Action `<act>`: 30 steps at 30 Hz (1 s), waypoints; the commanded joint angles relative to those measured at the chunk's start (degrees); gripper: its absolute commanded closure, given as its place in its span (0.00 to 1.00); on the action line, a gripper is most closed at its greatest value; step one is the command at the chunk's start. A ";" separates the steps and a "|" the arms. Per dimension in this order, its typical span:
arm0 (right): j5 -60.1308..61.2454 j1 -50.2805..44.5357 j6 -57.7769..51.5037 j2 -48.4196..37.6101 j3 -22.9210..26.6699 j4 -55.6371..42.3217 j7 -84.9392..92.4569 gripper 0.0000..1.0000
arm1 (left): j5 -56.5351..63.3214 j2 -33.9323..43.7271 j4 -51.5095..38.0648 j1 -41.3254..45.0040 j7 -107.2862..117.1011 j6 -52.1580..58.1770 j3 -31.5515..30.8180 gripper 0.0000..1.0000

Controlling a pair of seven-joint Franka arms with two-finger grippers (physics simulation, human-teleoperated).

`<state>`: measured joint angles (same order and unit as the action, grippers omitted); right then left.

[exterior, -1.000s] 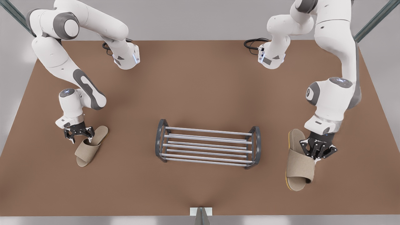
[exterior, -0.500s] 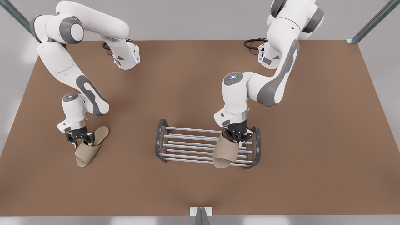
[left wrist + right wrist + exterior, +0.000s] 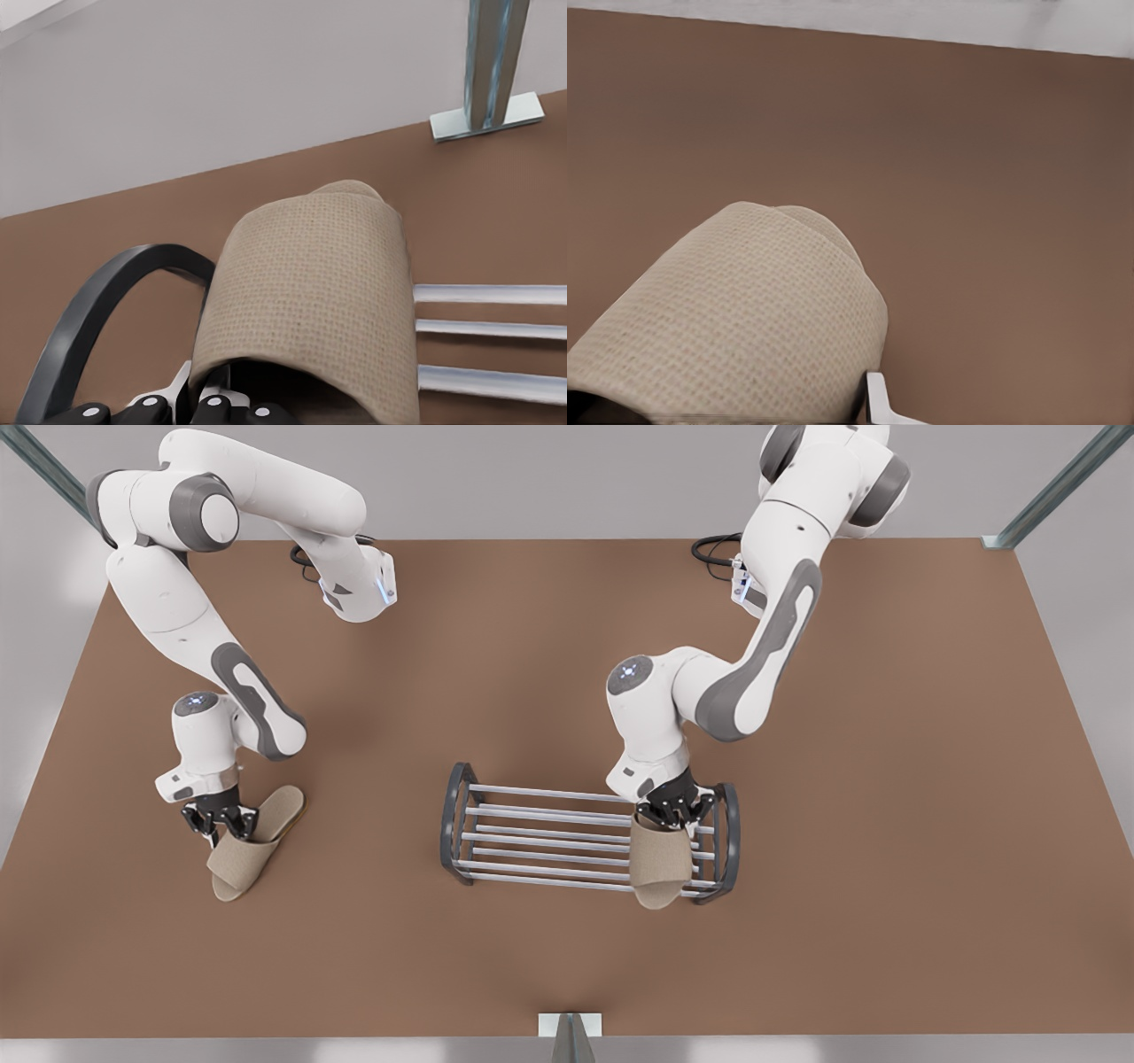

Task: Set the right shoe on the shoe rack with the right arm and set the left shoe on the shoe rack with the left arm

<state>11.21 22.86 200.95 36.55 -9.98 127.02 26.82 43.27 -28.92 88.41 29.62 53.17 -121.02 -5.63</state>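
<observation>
On the front view's left, the right gripper (image 3: pixel 219 821) stands over the right shoe (image 3: pixel 245 854), its fingers clenched on the rear edge of the strap. That shoe lies on the brown table (image 3: pixel 886 850), well left of the rack (image 3: pixel 549 838), toe toward the near edge and heel angled far and to the right. In the right wrist view the shoe's woven strap (image 3: pixel 735 328) rises just ahead of the camera, with bare tabletop beyond it.

The rack sits mid-table, its pale bars running left to right between two dark end frames.

At the rack's right end in the front view, the left gripper (image 3: pixel 673 811) grasps the left shoe (image 3: pixel 660 859) at the heel side of its strap. This shoe lies across the bars, toe reaching the near bar, just inside the right end frame. In the left wrist view the strap (image 3: pixel 319 292) sits between the curved dark frame (image 3: pixel 106 310) and the bars (image 3: pixel 487 329).
</observation>
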 commanded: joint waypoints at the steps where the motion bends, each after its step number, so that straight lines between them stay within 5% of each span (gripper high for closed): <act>1: 0.04 -0.01 -0.03 0.10 -0.04 -0.19 0.07 0.41 | -0.02 0.09 0.62 0.00 20.21 -1.32 0.01 0.79; 8: 0.83 0.34 -0.03 0.01 -0.13 -0.63 -0.10 0.59 | -0.02 0.09 1.41 0.70 20.57 -1.50 0.01 0.79; 10: 1.01 0.43 -0.03 -0.16 -0.22 -0.63 -0.37 0.59 | 1.12 0.26 1.50 0.88 20.39 -1.41 0.01 0.00; 15: 1.10 0.61 -0.03 -0.43 -0.39 -0.54 -0.72 0.59 | 1.12 1.23 2.29 1.32 20.21 -0.97 -0.17 0.00; 17: 1.27 0.52 -0.03 -0.51 -0.57 -0.63 -3.09 0.66 | 1.03 3.95 4.84 1.58 20.21 -0.36 -1.57 0.00; 19: 1.27 0.52 -0.03 -0.60 -0.66 -0.63 -5.29 0.79 | -4.58 9.22 4.05 0.88 19.69 9.31 -8.16 0.00; 22: 1.27 0.70 -0.03 -1.39 -0.74 -0.46 -8.01 0.79 | -18.83 12.83 -7.64 0.18 8.53 27.32 -9.84 0.00; 25: 1.27 0.70 -0.20 -3.41 -0.74 -0.11 -10.30 0.79 | -30.96 16.08 -8.08 -18.10 -26.18 32.16 -9.92 0.00; 28: 1.27 1.31 -8.99 -9.47 -0.83 -0.10 -10.65 0.79 | -33.86 15.82 -8.08 -25.40 -41.22 35.77 -9.57 0.00; 29: 1.27 1.75 -12.86 -11.50 -0.83 -0.28 -10.56 0.79 | -35.87 15.56 -7.99 -25.58 -48.49 36.55 -6.69 0.00; 30: 1.27 1.84 -13.82 -12.46 -0.92 -0.37 -10.65 0.79 | -48.88 17.75 -7.55 -23.38 -54.76 38.14 5.36 0.00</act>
<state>12.32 24.55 194.94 24.95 -10.84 126.69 21.40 7.52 -11.30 81.18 6.18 47.78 -92.10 -5.36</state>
